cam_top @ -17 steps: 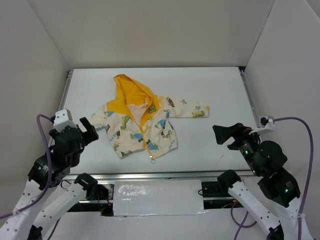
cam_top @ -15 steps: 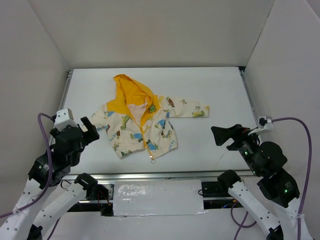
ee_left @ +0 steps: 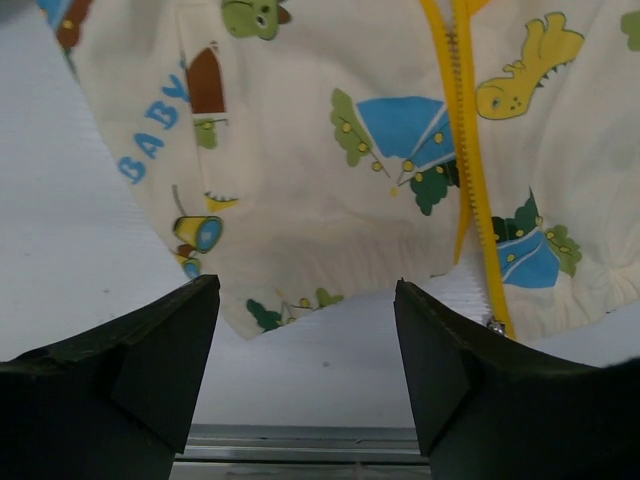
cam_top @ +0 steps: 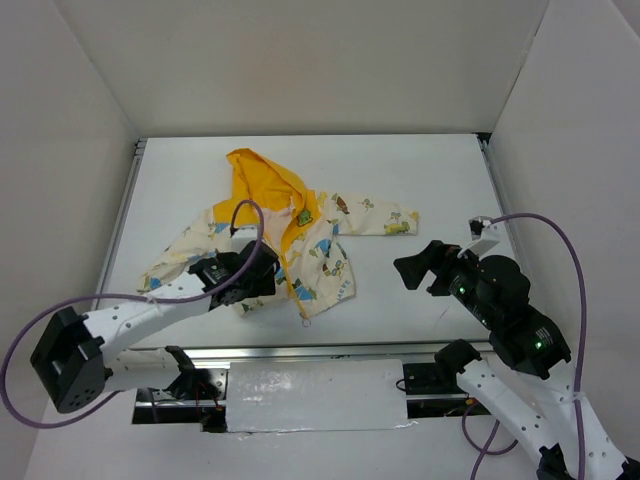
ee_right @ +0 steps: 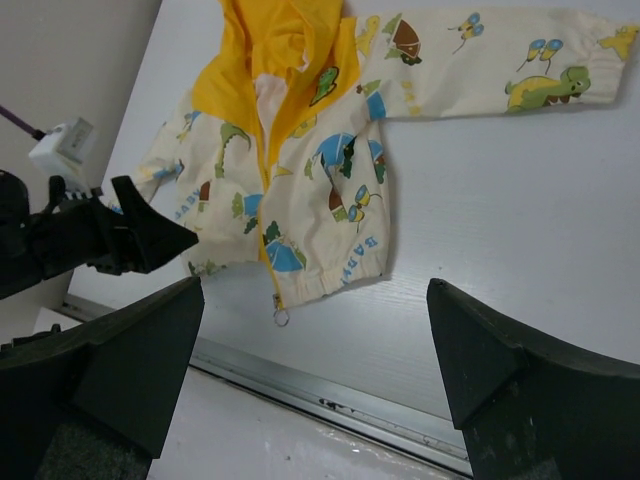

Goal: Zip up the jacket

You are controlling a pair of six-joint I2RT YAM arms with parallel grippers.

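jacket (cam_top: 300,245): lies flat, front up, on the white surface (cam_top: 440,180), toward the left-hand half and close to the near edge.
hood (cam_top: 262,175): bright yellow, spread out at the far end of the jacket.
front: cream fabric printed with cartoon dinosaurs, trees and the word BABY; up by the collar it falls open and shows the pale pink lining.
zipper (ee_left: 465,150): yellow, running down the middle of the front to the hem.
pull (ee_right: 281,318): a small metal ring, lying on the surface just past the hem.
sleeve (cam_top: 385,220): stretched straight out toward the right arm's side.
other sleeve (cam_top: 175,262): trails out to the left and toward the near edge, beside the left arm.
left end effector (cam_top: 250,280): low over the near-left corner of the jacket; its own camera shows the hem (ee_left: 320,265) between two spread fingers, with nothing gripped. Whether the fingers touch the fabric I cannot tell.
right end effector (cam_top: 412,270): held above bare surface, well to the right of the jacket and pointing at it, fingers wide apart and holding nothing; its camera takes in the whole front (ee_right: 300,190).
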